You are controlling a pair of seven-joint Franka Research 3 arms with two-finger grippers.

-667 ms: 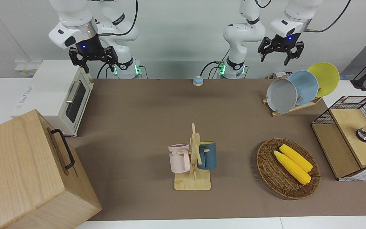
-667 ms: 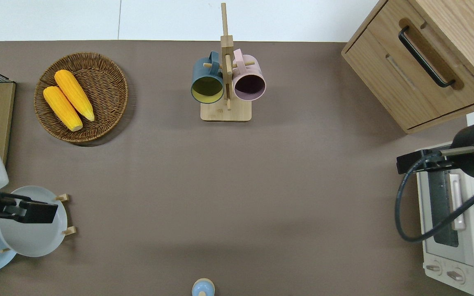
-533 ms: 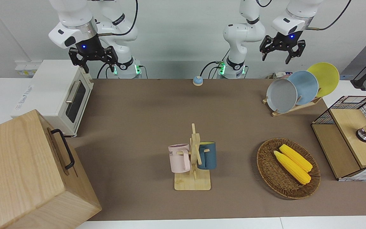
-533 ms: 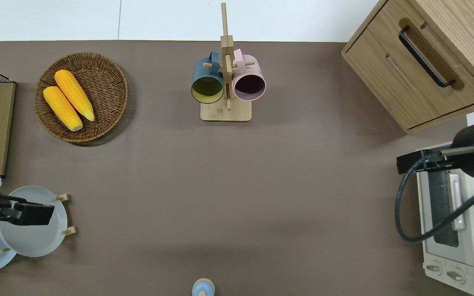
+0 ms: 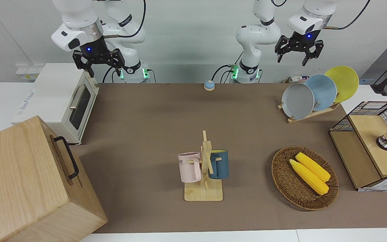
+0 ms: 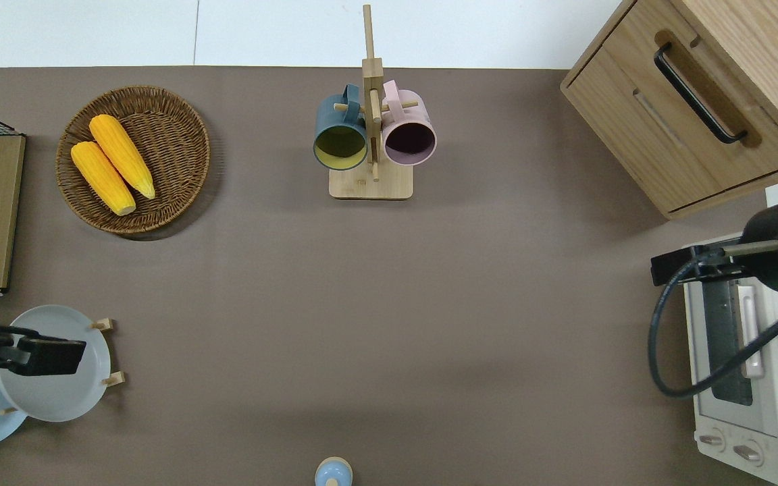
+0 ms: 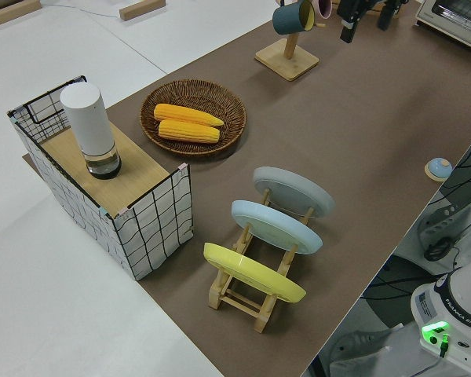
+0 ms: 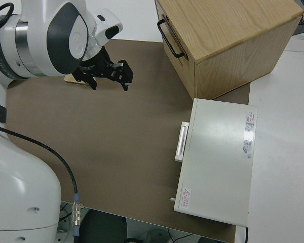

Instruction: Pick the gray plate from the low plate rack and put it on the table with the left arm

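Observation:
The gray plate (image 5: 297, 101) leans in the low plate rack (image 5: 309, 114) at the left arm's end of the table (image 5: 166, 117), in the slot farthest from the robots. It also shows in the overhead view (image 6: 58, 395) and the left side view (image 7: 293, 191). My left gripper (image 5: 291, 59) hangs open and empty high in the air; the overhead view shows it (image 6: 38, 356) over the gray plate. The right arm is parked, its gripper (image 5: 103, 69) open and empty.
A light blue plate (image 5: 321, 92) and a yellow plate (image 5: 343, 83) stand in the same rack. A wire-sided box (image 5: 370, 144) and a wicker basket with corn (image 5: 304, 178) lie farther out. A mug stand (image 5: 204, 168), a toaster oven (image 5: 59, 101) and a wooden cabinet (image 5: 29, 181) stand elsewhere.
My left gripper has risen a little and drifted toward the left arm's end of the table. The plates and the right arm have not moved.

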